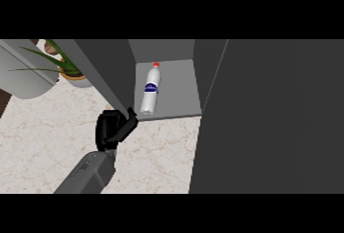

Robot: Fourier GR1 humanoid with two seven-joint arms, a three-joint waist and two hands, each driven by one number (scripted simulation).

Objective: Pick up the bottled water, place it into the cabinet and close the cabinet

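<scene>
Lying on grey cabinet [171, 116] shelf, clear plastic bottled water [151, 90], left robot hand [113, 127] empty, marble counter [40, 150]

head view – steeply down, near counter [40, 145]

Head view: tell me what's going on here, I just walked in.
The bottled water already lies on its side on the shelf inside the cabinet, red cap pointing toward the back. One hand is in view, at the left, against the edge of the open cabinet door, fingers curled and holding nothing. The door is not yet shut, so closing it is what remains. A potted plant stands on the counter at upper left.
</scene>
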